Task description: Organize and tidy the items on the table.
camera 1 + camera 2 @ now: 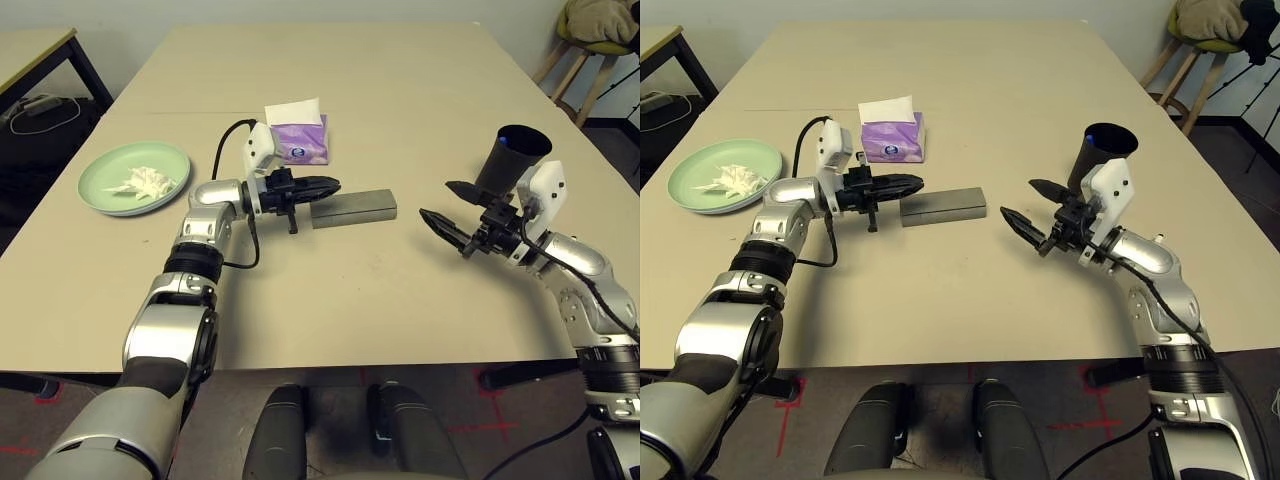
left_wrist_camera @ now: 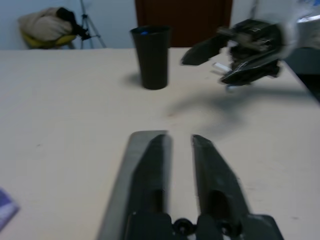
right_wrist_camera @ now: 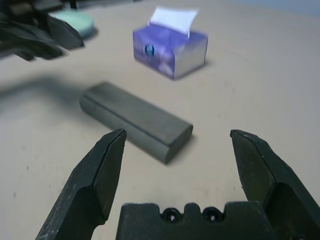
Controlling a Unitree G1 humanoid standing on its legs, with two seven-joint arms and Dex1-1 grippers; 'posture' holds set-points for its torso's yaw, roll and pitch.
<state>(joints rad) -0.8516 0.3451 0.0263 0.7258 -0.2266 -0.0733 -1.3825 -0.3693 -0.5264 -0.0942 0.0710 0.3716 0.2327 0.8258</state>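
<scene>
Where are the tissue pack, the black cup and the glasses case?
tissue pack (image 1: 305, 141), left eye view, purple front
black cup (image 1: 1097, 158), right eye view, side
glasses case (image 3: 137, 115), right wrist view, top

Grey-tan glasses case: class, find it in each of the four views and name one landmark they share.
Left eye: near the middle, between the left gripper and right gripper.
Right eye: also near the middle, between the grippers.
Left wrist: partly behind one of that gripper's fingers.
Right wrist: beyond the fingertips.
Shared landmark: the purple tissue pack.
</scene>
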